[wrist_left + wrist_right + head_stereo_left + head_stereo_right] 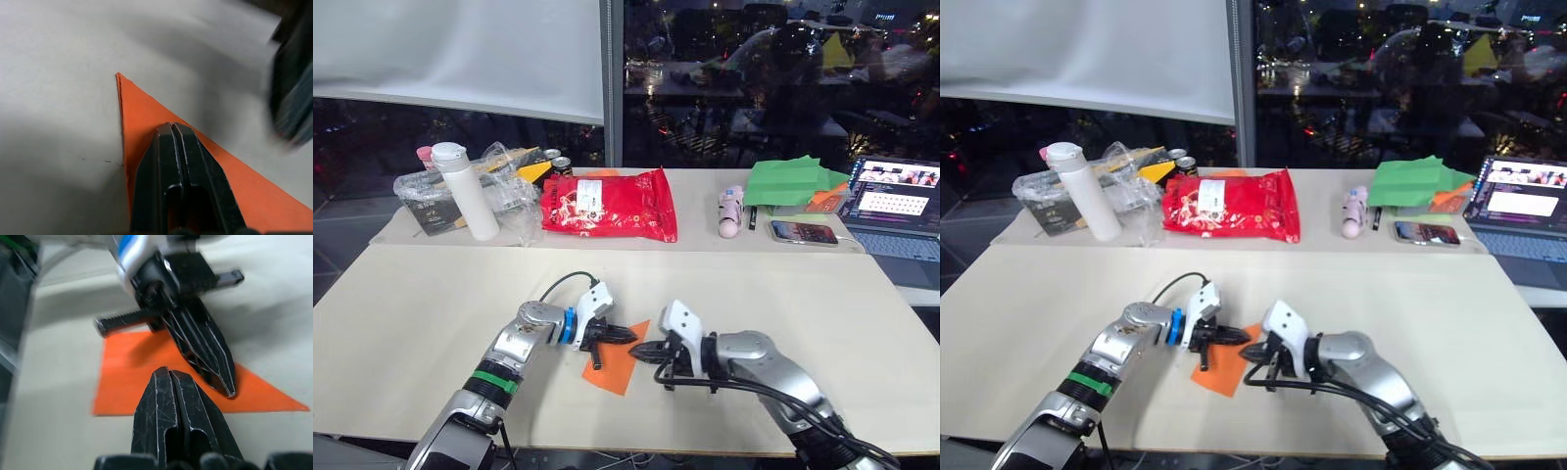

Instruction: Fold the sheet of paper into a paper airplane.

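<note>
Both pincers sit low over the middle of the cream table (411,294), tips facing each other over the paper airplane (620,367). My left gripper (619,336) has its fingers clenched together, nothing between them; tip is over the orange paper, looks like it's pressing down on it rather than gripping, though contact isn't certain. My right gripper (644,351) is likewise clenched and empty, tip just inside the paper's right edge, near the left tip.

Airplane lies flat on the table between the two arms: small pointed orange triangle, sharp point visible in the left wrist view, layered edge along one side.

Handling, my read: near weightless, thin, floppy. Slides easily on this smooth tabletop, so any side push moves it instead of creasing it. Creases are permanent, so a bad pinch stays. Flat-on-table means no edge to get under; I'd pin it with one tip and lift a free edge or the layered side with the other, pinching close to a fold where it's stiffest. Avoid the point, it will crumple.

Farther back, well apart: white bottle (465,191), clear plastic bag (431,196), red packet (607,204), green folded paper (793,181), phone (803,233), laptop (901,206).
</note>
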You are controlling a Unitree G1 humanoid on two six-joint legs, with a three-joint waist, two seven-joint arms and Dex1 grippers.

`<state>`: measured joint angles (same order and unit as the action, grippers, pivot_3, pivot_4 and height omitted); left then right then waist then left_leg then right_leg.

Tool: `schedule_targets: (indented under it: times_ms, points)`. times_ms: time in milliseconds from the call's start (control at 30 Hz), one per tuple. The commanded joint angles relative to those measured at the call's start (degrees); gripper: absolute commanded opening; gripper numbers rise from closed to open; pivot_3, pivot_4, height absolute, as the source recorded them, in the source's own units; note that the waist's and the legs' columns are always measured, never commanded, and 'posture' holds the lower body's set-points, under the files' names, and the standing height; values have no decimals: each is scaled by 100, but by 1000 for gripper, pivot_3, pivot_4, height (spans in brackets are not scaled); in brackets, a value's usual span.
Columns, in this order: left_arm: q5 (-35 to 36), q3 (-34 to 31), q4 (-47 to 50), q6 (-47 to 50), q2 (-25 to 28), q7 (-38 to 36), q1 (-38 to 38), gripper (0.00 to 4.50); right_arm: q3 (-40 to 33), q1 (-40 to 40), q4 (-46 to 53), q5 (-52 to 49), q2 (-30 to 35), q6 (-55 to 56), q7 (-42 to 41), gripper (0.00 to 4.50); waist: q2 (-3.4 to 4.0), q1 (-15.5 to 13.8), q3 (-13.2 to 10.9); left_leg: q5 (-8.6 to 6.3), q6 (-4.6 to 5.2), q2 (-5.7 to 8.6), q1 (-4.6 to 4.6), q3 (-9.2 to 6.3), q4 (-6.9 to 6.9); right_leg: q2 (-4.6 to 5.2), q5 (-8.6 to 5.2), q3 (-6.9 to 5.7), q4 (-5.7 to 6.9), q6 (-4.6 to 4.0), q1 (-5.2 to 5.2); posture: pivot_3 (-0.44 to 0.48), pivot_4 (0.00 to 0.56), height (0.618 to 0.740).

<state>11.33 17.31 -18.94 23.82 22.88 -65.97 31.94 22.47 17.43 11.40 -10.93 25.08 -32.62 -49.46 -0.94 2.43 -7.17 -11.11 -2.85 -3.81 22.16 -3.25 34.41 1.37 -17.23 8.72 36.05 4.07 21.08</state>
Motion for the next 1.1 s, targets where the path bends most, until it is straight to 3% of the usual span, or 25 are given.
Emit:
schedule_targets:
  times_ms: [33, 267, 567, 833, 1100]
  points:
    - [-187, 47, -188, 84, 22, 149, -18, 0, 266, 129, -337, 280, -146, 190, 108, 38, 3, 7, 2, 0, 0, 0, 2, 0, 0, 0, 0, 0, 0, 0, 0, 0, 150, 712]
    - [-257, 25, -576, -127, -182, 269, 199, 0, 451, 138, -675, 462, -230, 197, 141, 38, 2, 20, 6, 0, 0, 0, -16, -1, 3, -1, 1, 0, 4, 2, -4, 0, 150, 712]
    - [-683, 52, -2165, -769, -909, 668, 1093, 0, 412, 66, -616, 479, -202, 56, 240, 38, -3, 15, 15, -1, 1, 2, -6, -2, 16, -1, 2, -1, 4, 3, -12, 0, 150, 712]
    - [-786, 90, -1662, -489, -439, 531, 631, 0, 499, 173, -854, 548, -454, 173, 379, 38, -4, 166, 26, -1, 1, -4, -13, -4, 9, -7, 2, 0, 12, 5, -13, 0, 150, 712]
    - [-541, -200, -314, 95, 198, 634, -276, 0, 579, 405, -1214, 502, -546, 316, 91, 38, -1, 220, 35, -1, 2, -9, -34, -5, -3, -10, 2, 1, 16, 5, -20, 0, 150, 712]
